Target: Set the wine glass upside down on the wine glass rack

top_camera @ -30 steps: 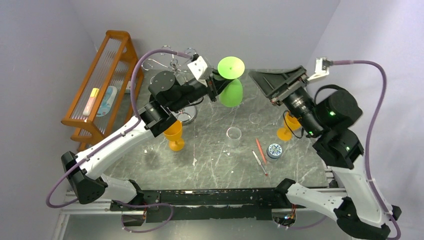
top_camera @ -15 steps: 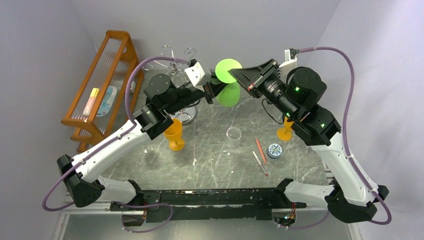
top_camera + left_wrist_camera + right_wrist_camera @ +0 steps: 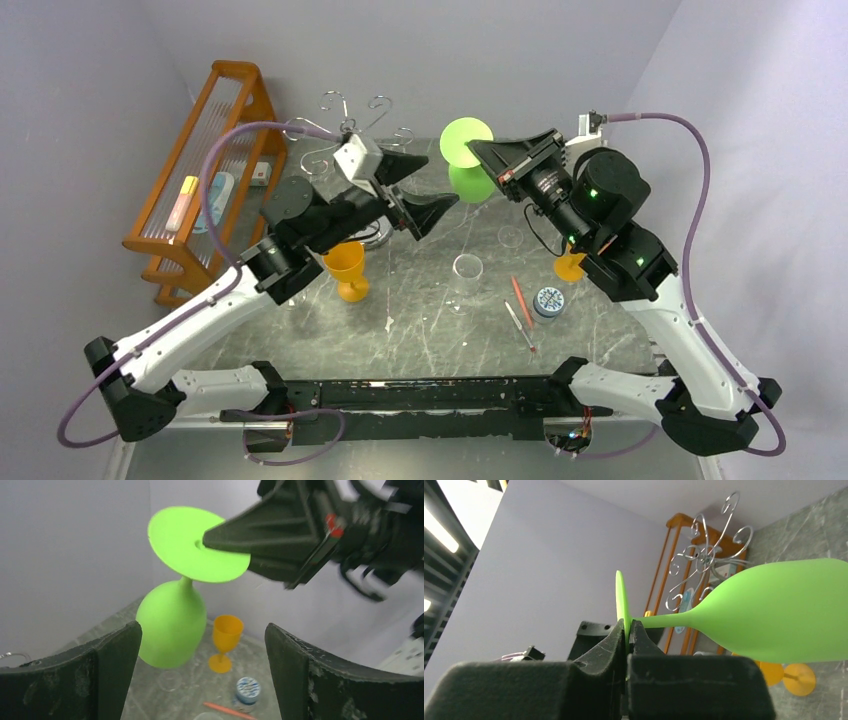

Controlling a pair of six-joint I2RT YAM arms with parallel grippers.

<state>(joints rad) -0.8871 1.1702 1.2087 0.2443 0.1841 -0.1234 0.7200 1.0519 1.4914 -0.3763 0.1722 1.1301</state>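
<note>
We judge the biggest hazard to be the wine glass rack (image 3: 348, 131). Its curled hooks stand just beside the left arm, and a careless sweep could catch the wire and tip the stand. Next is the wine glass (image 3: 468, 182), which hangs in the air over the far middle of the table, to the right of that rack, with its bowl down and its foot tilted up. The right gripper (image 3: 628, 630) is pressed together on the thin edge of the foot only. With the heavy bowl hanging off such a narrow pinch, the glass could swivel or slip free on the way to a hook. The left gripper (image 3: 424, 188) has its jaws spread wide and touches nothing, so it offers no support.

As for containers, the orange wooden rack (image 3: 232, 95) holds a yellow-pink item and a pale blue one. Both orange goblets (image 3: 347, 268) look empty, though we cannot see fully inside. The clear tumbler (image 3: 467, 268) appears empty. The small round tin (image 3: 549, 300) is lidded, so its contents are hidden.
</note>
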